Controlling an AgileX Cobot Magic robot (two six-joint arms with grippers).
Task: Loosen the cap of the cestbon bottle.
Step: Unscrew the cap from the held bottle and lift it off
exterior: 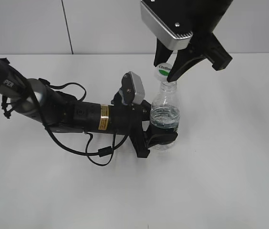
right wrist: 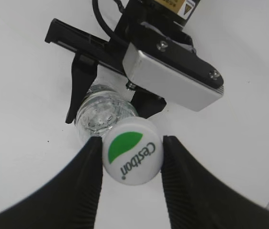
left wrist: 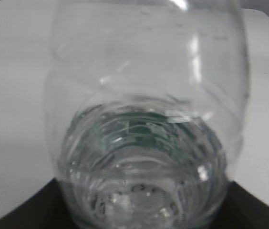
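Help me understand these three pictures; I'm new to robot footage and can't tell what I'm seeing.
Two robot arms work over a white table. The wide picture is from an outside camera; the other two come from cameras on each arm's wrist. The left gripper clamps the lower body of a small clear Cestbon water bottle, standing upright with some water inside; its wrist camera sees only the bottle up close. The right gripper comes from above, its black fingers pressed on either side of the white cap.

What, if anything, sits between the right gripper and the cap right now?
Nothing visible. The right gripper already has a finger on each side of the cap, pressed against its rim. The left gripper clamps the bottle lower down, clear of the cap.
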